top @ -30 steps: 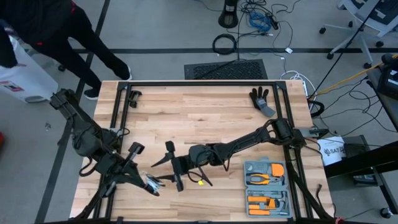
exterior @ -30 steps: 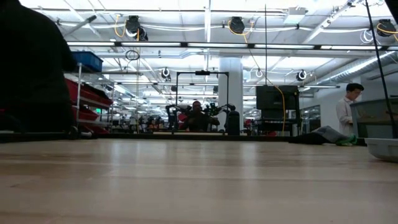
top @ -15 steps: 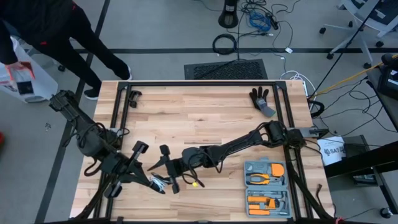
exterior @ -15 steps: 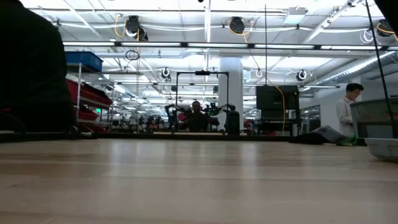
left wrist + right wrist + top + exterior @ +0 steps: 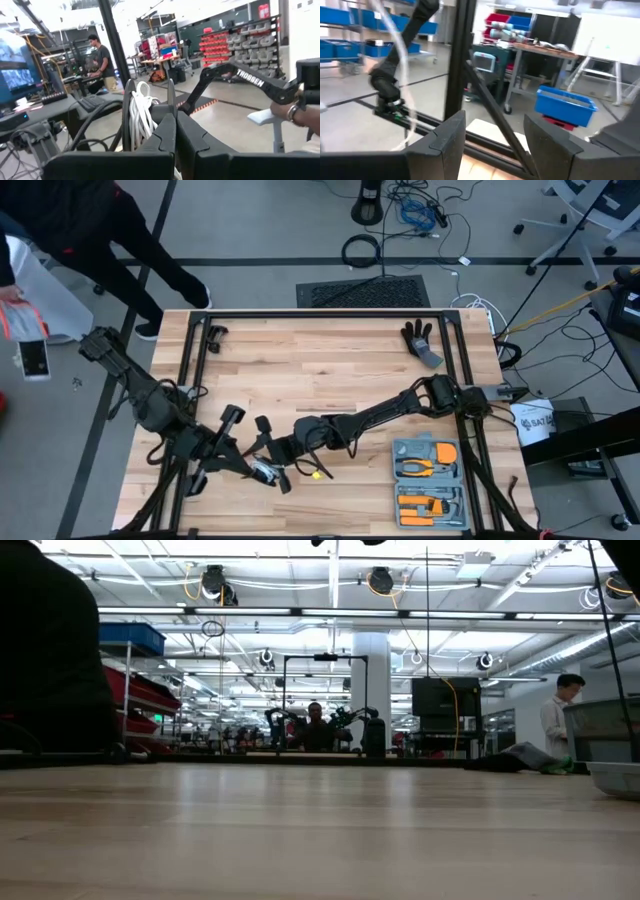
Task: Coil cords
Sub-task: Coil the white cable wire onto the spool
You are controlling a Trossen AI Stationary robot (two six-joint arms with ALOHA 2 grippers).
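Note:
The cords show as a white cord (image 5: 142, 118) wound between the black discs of a small reel (image 5: 263, 472). The reel is held up near the table's near-left corner by my left gripper (image 5: 255, 468), which is shut. In the left wrist view the reel stands just ahead of the shut fingertips (image 5: 175, 131). My right gripper (image 5: 268, 448) reaches in level from the table's right and stands open right beside the reel. Its wrist view shows nothing between its fingers (image 5: 497, 140). My left gripper holds the reel by its lower part, where one black disc (image 5: 171, 102) rises from between the shut fingers. The fingers hide the exact place of contact. They come in about level from the table's left. The reel stands on edge, lifted clear of the table.
A grey case of orange-handled tools (image 5: 430, 475) lies at the near right. A black glove (image 5: 420, 340) lies at the far right, and a small yellow piece (image 5: 315, 474) is fixed to my right arm's cable. Black frame rails (image 5: 320, 313) border the table. A person stands beyond the far-left corner.
My left gripper has swung a little toward the table's right with the reel, still shut. My right gripper has come toward the table's left and slightly down, closing in on the reel, its fingers still open.

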